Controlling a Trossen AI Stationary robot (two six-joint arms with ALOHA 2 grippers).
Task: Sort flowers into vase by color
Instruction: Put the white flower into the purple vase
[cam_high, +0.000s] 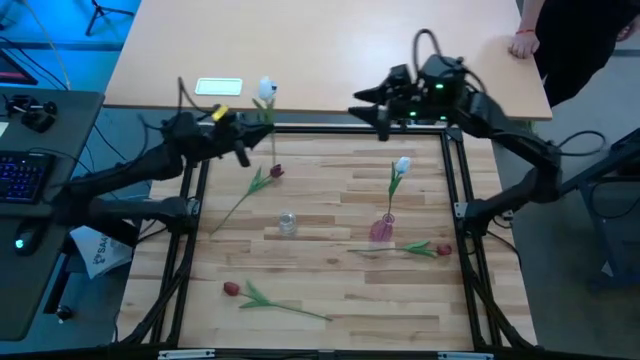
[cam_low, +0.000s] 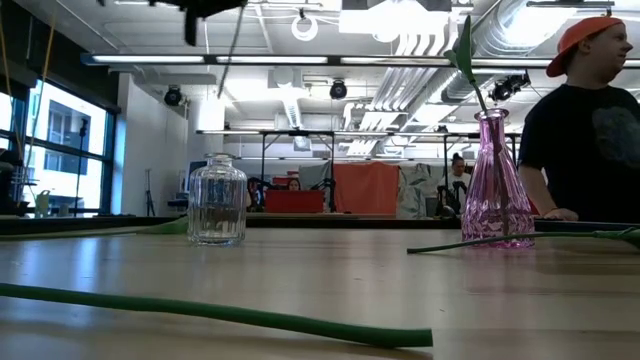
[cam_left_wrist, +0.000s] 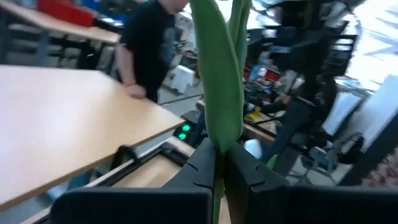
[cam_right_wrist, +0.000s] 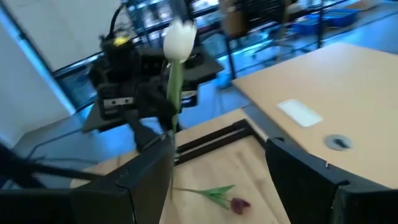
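My left gripper (cam_high: 260, 130) is raised over the table's far left part, shut on a white tulip (cam_high: 267, 90) that also shows in the right wrist view (cam_right_wrist: 179, 37). My right gripper (cam_high: 370, 108) hovers open at the far edge and touches nothing. A pink vase (cam_high: 382, 228) holds another white tulip (cam_high: 402, 165), its stem sticking in the neck. The clear jar (cam_high: 287, 222) stands empty. Three dark red tulips lie flat on the wood: one far left (cam_high: 275, 172), one right (cam_high: 443, 248), one near (cam_high: 231, 288). My left gripper pinches the white tulip's green stem (cam_left_wrist: 216, 177) between its two fingers (cam_left_wrist: 202, 165), just below a long leaf (cam_left_wrist: 217, 81). The fingers lie across the stem. The tulip is lifted clear and roughly upright, head up, with the lower stem (cam_low: 235, 40) hanging below the fingers.
A black frame (cam_high: 455, 180) borders the wooden work area. A person stands at the far right, a hand (cam_high: 523, 44) on the pale table beyond. A white card (cam_high: 218, 86) lies on that table. A long stem (cam_low: 200, 312) crosses the near foreground in the low view.
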